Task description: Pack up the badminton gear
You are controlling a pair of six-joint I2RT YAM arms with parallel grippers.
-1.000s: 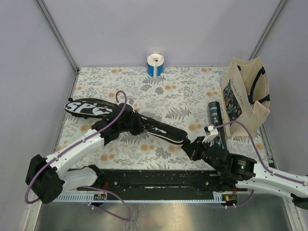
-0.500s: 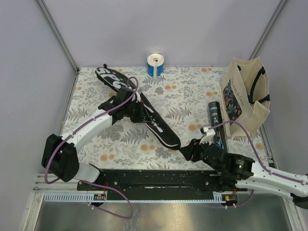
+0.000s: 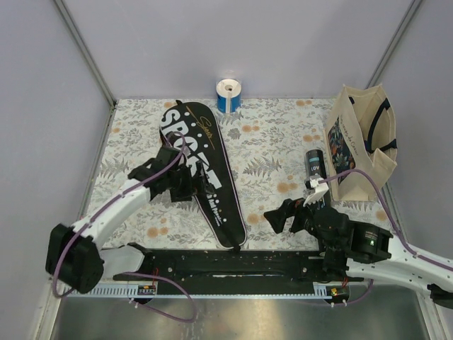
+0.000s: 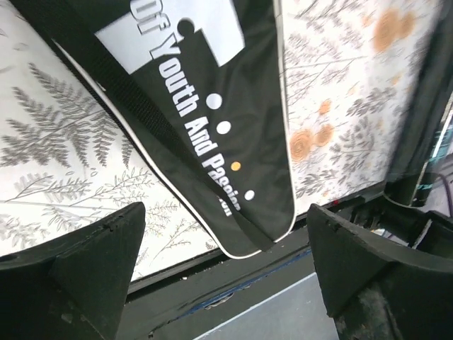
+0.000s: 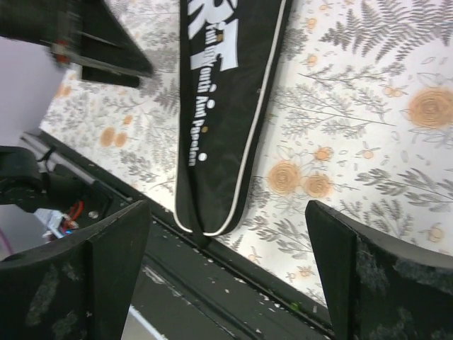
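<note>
Cover (image 3: 200,177) lies flat, left gripper (image 3: 187,185) and right gripper (image 3: 277,216) both spread wide, empty. Guessing next is grabbing the tube (image 3: 313,163) for the bag (image 3: 348,145).

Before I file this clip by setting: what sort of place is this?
Probably a robot lab test cell, not a court or home: plain grey panels wall in a floral-covered table, with a racket cover and tote bag laid out as props.
</note>
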